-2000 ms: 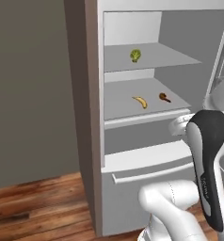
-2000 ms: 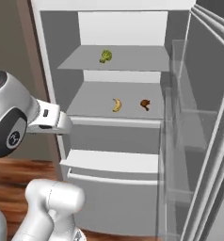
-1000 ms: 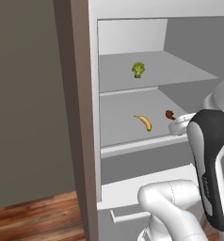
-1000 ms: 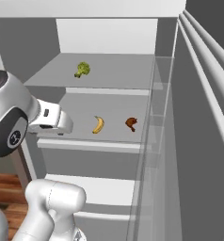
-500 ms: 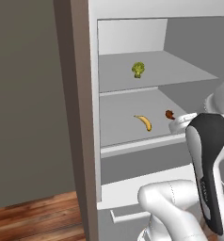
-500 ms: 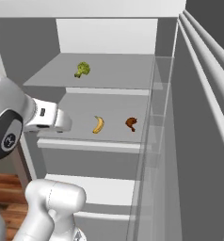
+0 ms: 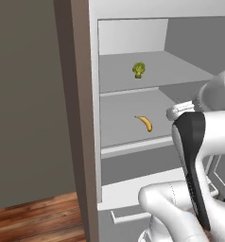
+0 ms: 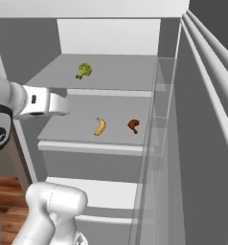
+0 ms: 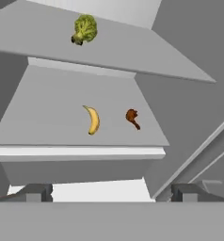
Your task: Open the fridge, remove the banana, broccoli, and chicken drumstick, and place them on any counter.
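A: Nearest the camera? 
B: The gripper (image 9: 111, 193), fingers spread, holding nothing, in front of the open fridge (image 8: 111, 72).
A: Beyond it? 
B: Banana (image 9: 92, 120) and chicken drumstick (image 9: 132, 117) lie apart on the middle shelf; the broccoli (image 9: 84, 29) sits on the shelf above.

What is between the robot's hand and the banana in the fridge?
Nothing but bare grey shelf. In the hand view, the open hand sits in front of the shelf's front edge, and the banana lies further in, beside the chicken drumstick.
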### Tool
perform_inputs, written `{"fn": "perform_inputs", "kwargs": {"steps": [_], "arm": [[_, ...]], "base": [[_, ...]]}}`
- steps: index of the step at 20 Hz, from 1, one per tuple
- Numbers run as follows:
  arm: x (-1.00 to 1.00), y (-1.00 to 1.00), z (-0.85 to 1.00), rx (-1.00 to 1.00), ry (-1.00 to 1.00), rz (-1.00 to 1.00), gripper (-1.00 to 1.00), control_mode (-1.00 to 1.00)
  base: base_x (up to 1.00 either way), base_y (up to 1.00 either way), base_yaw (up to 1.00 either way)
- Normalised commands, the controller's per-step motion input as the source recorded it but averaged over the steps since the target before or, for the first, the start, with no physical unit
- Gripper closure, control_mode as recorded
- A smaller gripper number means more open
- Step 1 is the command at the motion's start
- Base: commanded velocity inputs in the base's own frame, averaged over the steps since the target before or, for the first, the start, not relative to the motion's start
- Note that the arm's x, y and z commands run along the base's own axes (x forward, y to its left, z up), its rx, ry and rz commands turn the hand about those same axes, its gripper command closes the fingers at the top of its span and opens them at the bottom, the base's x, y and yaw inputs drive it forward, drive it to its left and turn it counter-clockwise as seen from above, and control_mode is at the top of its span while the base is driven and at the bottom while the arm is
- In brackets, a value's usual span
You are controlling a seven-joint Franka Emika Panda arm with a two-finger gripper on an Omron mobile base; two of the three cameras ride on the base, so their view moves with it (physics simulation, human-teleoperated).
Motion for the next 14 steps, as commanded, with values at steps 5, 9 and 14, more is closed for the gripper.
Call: {"fn": "perform_inputs", "kwargs": {"steps": [5, 9, 14], "arm": [[0.66, -0.05, 0.42, 0.00, 0.00, 0.00, -1.00, -1.00], [0.46, 0.00, 0.09, 0.00, -0.02, 0.00, -1.00, -1.00], [0.42, 0.00, -0.09, 0.01, -0.08, 0.00, -1.00, -1.00]], "base": [[0.00, 0.00, 0.00], [0.00, 0.00, 0.00], [0.00, 0.00, 0.00]]}}
